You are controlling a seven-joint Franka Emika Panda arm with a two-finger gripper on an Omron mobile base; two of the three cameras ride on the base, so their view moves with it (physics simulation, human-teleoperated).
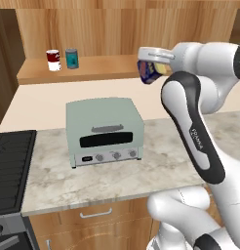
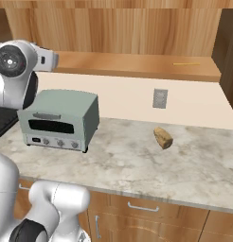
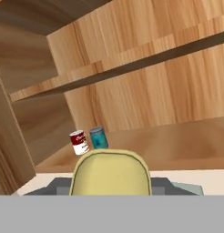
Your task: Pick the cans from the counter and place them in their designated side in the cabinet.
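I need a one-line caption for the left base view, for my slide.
Gripper carries the dark blue can toward the cabinet, where the teal can already stands.

The left end of the cabinet shelf (image 1: 107, 68) is taken up by the red-and-white can (image 1: 53, 60) and the teal can (image 1: 71, 58) just beside it, while bare board is left along the remainder, above the toaster oven (image 1: 105, 129).
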